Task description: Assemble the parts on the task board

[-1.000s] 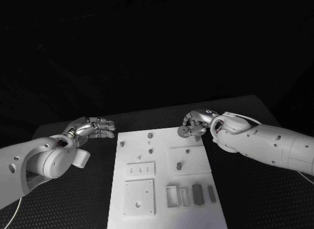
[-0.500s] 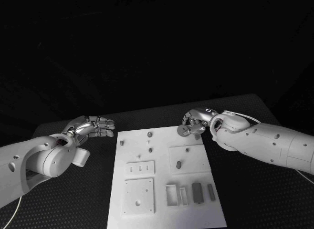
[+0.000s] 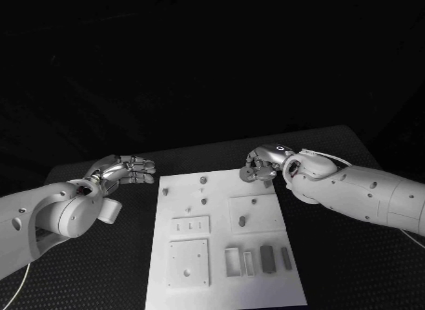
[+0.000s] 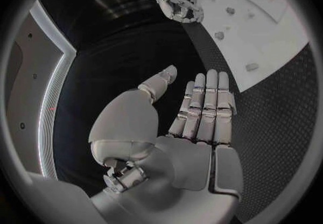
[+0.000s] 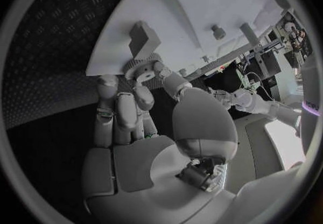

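Since a moment ago my right hand [image 3: 260, 166] has drifted a little toward the far right corner of the white board [image 3: 222, 258], carrying the small gear [image 5: 139, 69] with it, while my left hand [image 3: 122, 172] has stayed almost in the same place over the worktop [image 3: 101, 271], beside the far left corner of the board. The fingers [image 5: 128, 103] of my right hand are pinching the gear between thumb and fingertips, and in the right wrist view the toothed rim sits just at the board's edge, near a small block [image 5: 142, 36] that stands on the board. My left hand holds nothing; its fingers [image 4: 205, 100] lie straight and close to each other, with the thumb set apart. On the board I see several short pegs [image 3: 202, 182] at the far end and some dark pieces [image 3: 265, 256] beside the empty frames at the near end. I judge the gear to be light and stiff, probably hard plastic or metal, so it will not bend, but the teeth give only small contact and it could turn or slip out. I think the best hold is on the rim from two opposite sides, leaving the centre hole free for the peg.
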`<state>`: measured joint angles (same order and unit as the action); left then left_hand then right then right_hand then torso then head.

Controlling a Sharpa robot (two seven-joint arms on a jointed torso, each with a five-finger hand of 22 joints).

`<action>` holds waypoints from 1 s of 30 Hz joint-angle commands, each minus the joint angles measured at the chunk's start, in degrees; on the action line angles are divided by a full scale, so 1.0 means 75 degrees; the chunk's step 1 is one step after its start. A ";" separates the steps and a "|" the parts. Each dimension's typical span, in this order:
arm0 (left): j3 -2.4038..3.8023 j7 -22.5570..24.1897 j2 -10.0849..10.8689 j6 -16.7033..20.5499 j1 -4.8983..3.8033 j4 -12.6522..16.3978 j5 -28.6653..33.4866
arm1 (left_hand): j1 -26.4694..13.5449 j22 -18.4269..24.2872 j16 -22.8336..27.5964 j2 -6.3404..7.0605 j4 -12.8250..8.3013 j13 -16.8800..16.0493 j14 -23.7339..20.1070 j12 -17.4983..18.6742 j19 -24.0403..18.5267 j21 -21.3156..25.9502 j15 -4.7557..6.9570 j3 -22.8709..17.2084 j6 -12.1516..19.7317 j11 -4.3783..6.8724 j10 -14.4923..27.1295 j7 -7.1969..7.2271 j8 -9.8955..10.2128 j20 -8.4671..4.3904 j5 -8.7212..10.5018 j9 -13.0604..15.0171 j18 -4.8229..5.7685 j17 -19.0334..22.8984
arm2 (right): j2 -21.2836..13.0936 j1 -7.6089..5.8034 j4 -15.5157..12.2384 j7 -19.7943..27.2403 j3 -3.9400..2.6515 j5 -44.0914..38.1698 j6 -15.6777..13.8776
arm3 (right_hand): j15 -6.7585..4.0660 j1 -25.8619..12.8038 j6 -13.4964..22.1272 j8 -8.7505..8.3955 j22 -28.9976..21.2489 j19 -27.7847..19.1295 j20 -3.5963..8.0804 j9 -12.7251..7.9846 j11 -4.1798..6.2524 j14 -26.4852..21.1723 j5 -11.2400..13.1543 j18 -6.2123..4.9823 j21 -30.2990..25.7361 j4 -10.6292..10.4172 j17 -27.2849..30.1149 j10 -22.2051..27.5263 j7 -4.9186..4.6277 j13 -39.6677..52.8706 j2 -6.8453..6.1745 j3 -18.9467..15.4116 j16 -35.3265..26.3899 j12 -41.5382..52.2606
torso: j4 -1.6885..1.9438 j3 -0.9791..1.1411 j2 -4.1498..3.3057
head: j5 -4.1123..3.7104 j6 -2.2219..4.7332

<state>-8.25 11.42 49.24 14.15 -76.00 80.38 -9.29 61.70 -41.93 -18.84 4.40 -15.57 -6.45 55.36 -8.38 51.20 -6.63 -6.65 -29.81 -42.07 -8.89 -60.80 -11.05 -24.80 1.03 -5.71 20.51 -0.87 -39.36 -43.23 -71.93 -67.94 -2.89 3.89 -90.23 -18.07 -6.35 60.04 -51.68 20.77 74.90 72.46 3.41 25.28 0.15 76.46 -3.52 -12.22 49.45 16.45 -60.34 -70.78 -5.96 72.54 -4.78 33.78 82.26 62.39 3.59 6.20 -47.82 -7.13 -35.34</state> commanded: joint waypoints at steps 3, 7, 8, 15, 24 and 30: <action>0.0004 0.0060 -0.0021 -0.0050 -0.0007 -0.0016 0.0016 | -0.0066 0.0008 0.0034 0.0035 -0.0022 0.0009 0.0059 0.0050 0.0023 0.0034 0.0020 0.0027 0.0038 -0.0036 -0.0007 -0.0110 0.0038 -0.0031 0.0029 0.0009 0.0010 -0.0014 | 0.0024 0.0117 0.0037 -0.0103 0.0080 -0.0276 0.0115 | 0.0023 -0.0025 -0.0249 -0.0124 0.0155 -0.0118 -0.0009 0.0016 -0.0019 -0.0090 0.0021 -0.0371 0.0030 0.0020 0.0141 0.0177 -0.0067 -0.0191 -0.0119 -0.0063 -0.0047 -0.0231 | 0.0604 0.0000 -0.0002 | -0.0001 -0.0004; 0.0003 0.0061 -0.0029 -0.0055 -0.0007 -0.0019 0.0016 | -0.0068 0.0007 0.0038 0.0036 -0.0021 0.0010 0.0058 0.0053 0.0023 0.0036 0.0019 0.0029 0.0042 -0.0037 -0.0007 -0.0117 0.0043 -0.0031 0.0029 0.0009 0.0011 -0.0017 | 0.0024 0.0119 0.0034 -0.0116 0.0080 -0.0276 0.0215 | 0.0059 -0.0025 -0.0137 -0.0197 0.0149 -0.0130 -0.0016 -0.0008 -0.0058 -0.0110 0.0022 -0.0371 0.0018 0.0009 0.0188 0.0202 -0.0107 -0.0230 -0.0207 -0.0074 -0.0070 -0.0256 | 0.0601 -0.0001 -0.0003 | -0.0004 -0.0006; 0.0003 0.0060 -0.0027 -0.0053 -0.0007 -0.0016 0.0016 | -0.0069 0.0008 0.0039 0.0036 -0.0020 0.0010 0.0058 0.0054 0.0023 0.0037 0.0019 0.0029 0.0043 -0.0037 -0.0006 -0.0119 0.0044 -0.0031 0.0029 0.0009 0.0011 -0.0017 | 0.0026 0.0120 0.0041 -0.0125 0.0080 -0.0276 0.0266 | 0.0061 -0.0028 -0.0137 -0.0198 0.0148 -0.0131 -0.0017 -0.0008 -0.0060 -0.0112 0.0022 -0.0371 0.0017 0.0007 0.0193 0.0202 -0.0109 -0.0232 -0.0210 -0.0075 -0.0071 -0.0257 | 0.0602 0.0000 -0.0004 | -0.0008 -0.0010; 0.0003 0.0059 -0.0027 -0.0064 -0.0007 -0.0015 0.0016 | -0.0077 0.0007 0.0046 0.0035 -0.0015 0.0012 0.0058 0.0065 0.0023 0.0043 0.0018 0.0030 0.0053 -0.0040 -0.0003 -0.0133 0.0054 -0.0030 0.0029 0.0009 0.0013 -0.0023 | 0.0033 0.0139 0.0054 -0.0127 0.0084 -0.0276 0.0602 | 0.0072 -0.0059 -0.0212 -0.0170 0.0141 -0.0126 -0.0031 0.0015 -0.0064 -0.0101 0.0022 -0.0371 0.0005 -0.0016 0.0198 0.0207 -0.0109 -0.0279 -0.0108 -0.0045 -0.0076 -0.0260 | 0.0602 0.0000 -0.0002 | -0.0015 -0.0015; 0.0003 0.0048 -0.0026 -0.0060 -0.0007 -0.0009 0.0016 | -0.0081 0.0007 0.0050 0.0033 -0.0011 0.0013 0.0059 0.0069 0.0024 0.0046 0.0018 0.0031 0.0054 -0.0041 -0.0004 -0.0138 0.0057 -0.0030 0.0029 0.0010 0.0013 -0.0027 | 0.0078 0.0140 0.0151 -0.0244 0.0114 -0.0402 0.1134 | 0.0055 -0.0125 -0.0247 -0.0170 0.0150 -0.0130 -0.0044 0.0033 -0.0048 -0.0094 0.0023 -0.0371 0.0007 0.0002 0.0201 0.0207 -0.0094 -0.0322 0.0158 -0.0047 -0.0068 -0.0238 | 0.0609 -0.0008 -0.0001 | -0.0021 -0.0036; 0.0002 0.0042 -0.0011 -0.0050 -0.0007 -0.0001 0.0016 | -0.0091 0.0007 0.0055 0.0033 -0.0004 0.0014 0.0058 0.0074 0.0024 0.0049 0.0017 0.0033 0.0055 -0.0043 -0.0004 -0.0142 0.0060 -0.0029 0.0029 0.0012 0.0015 -0.0029 | 0.0098 0.0145 0.0187 -0.0260 0.0127 -0.0410 0.1385 | 0.0058 -0.0160 -0.0246 -0.0180 0.0153 -0.0135 -0.0050 0.0035 -0.0050 -0.0093 0.0022 -0.0371 0.0009 0.0001 0.0200 0.0211 -0.0096 -0.0337 0.0241 -0.0055 -0.0064 -0.0229 | 0.0612 -0.0003 -0.0003 | -0.0036 -0.0051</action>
<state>-8.26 11.35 49.19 14.13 -76.00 80.24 -9.28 61.47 -41.93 -18.63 4.63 -15.57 -6.41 55.36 -8.16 51.20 -6.63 -6.65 -29.81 -42.07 -8.89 -60.80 -11.05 -24.58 1.03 -5.71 20.51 -0.87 -39.52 -42.65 -72.31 -67.26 -2.98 3.77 -91.61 -16.08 -5.89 58.59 -51.94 19.23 74.90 71.50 3.26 25.60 -0.30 75.79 -3.49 -12.22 49.45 16.44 -58.82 -69.51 -5.70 70.09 -3.66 33.27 81.98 60.75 3.70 6.15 -47.83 -7.34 -35.66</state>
